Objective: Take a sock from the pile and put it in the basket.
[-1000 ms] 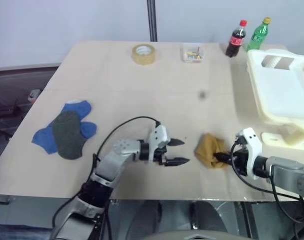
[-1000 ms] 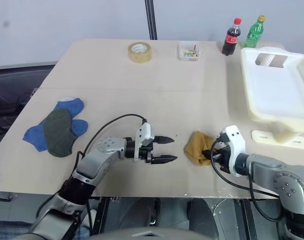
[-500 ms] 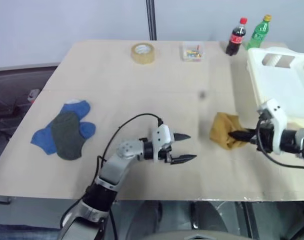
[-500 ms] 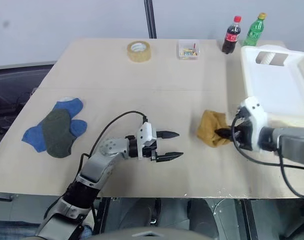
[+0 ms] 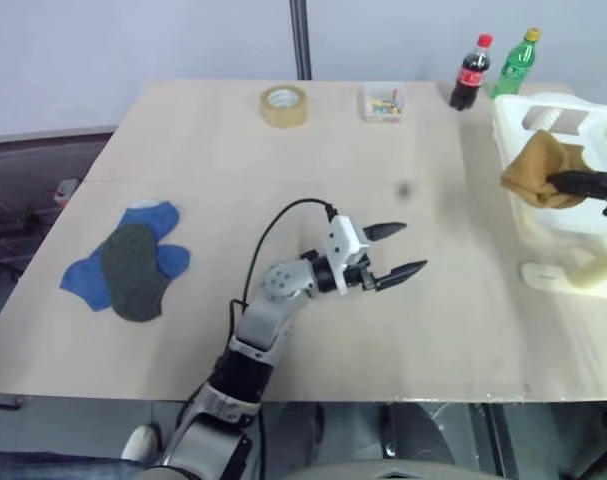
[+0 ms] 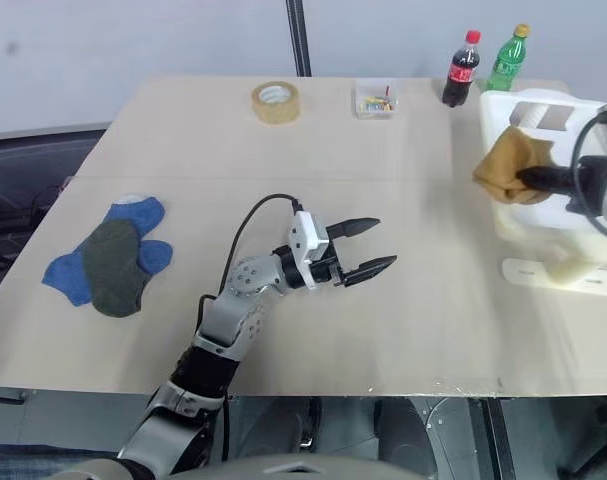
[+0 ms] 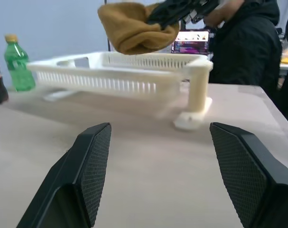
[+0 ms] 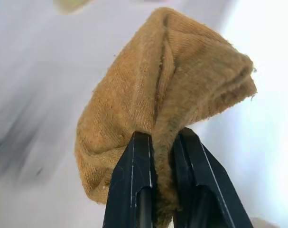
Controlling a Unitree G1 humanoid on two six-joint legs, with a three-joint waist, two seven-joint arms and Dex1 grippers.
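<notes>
mustard sock (image 5: 539,170) pinched in right gripper (image 5: 560,181), over basket (image 5: 573,215) edge.

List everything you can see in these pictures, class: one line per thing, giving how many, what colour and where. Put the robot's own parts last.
Table: one, light tan, under everything.
Sock pile: blue socks with one dark grey on top, table's left side.
Yellow sock: one, mustard, pinched in the right gripper, raised at the basket's near-left edge.
Basket: one, cream-white, table's right side.
Tape roll: one, tan, far edge of the table.
Clear box: one, holding coloured bits, right of the tape.
Cola bottle: one, dark with a red cap, far right.
Green bottle: one, yellow cap, beside the cola.
Person: one, dark clothing, behind the basket.
Left gripper: black fingers, open, mid-table, holding nothing.
Right gripper: black fingers, shut on the sock.
</notes>
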